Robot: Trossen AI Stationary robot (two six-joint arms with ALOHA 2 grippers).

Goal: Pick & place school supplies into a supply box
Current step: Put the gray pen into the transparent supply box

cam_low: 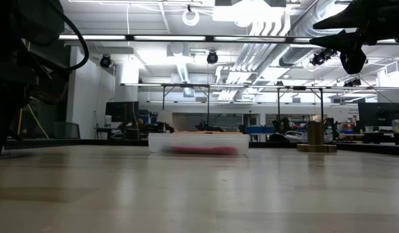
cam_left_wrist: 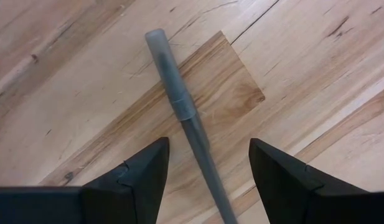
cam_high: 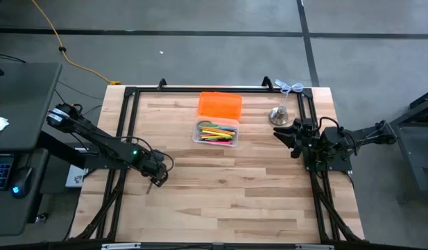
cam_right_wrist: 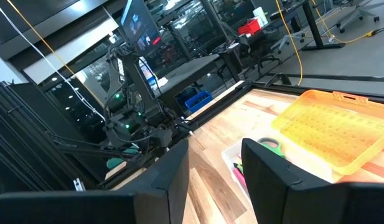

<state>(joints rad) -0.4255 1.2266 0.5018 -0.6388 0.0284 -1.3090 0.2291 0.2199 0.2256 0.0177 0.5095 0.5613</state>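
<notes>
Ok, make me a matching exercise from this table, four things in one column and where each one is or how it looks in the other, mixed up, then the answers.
Things:
1. grey pen
2. supply box
3. metal bell
4. left gripper

Descriptions:
A. open, with a pen lying between its fingers
B. lying on bare wood, outside the box
C. orange lid flipped back, colourful supplies inside
D. silvery, standing near the right gripper

Pairs: 1-B, 2-C, 3-D, 4-A
</notes>
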